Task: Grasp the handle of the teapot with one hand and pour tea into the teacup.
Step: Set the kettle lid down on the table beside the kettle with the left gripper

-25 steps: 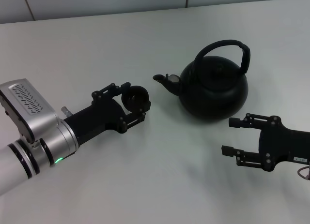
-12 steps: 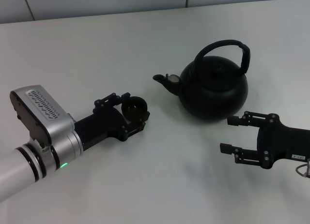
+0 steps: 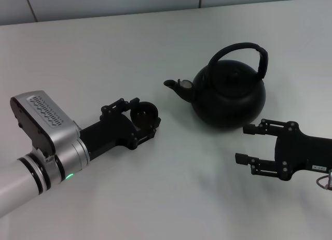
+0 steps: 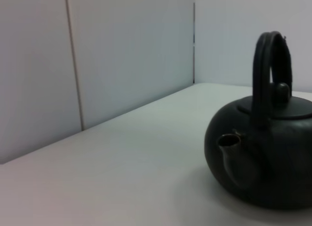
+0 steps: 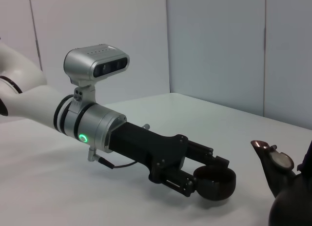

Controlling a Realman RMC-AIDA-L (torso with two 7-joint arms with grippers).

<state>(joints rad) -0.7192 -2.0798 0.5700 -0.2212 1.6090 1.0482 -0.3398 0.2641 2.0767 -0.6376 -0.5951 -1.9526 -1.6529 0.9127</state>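
Matte-black, the teapot [image 3: 228,90] sits mid-table with its handle [image 3: 244,52] upright and untouched, so the right gripper [image 3: 249,145], fingers spread and empty just beside it, should rise over that hoop before clamping, while the left gripper [image 3: 144,118] holds the teacup [image 3: 143,113] near the spout.

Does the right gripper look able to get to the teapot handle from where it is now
Probably yes. The right gripper sits open beside the teapot, and nothing lies between it and the upright handle. The left gripper, shut on the teacup, is on the spout side, out of the way.
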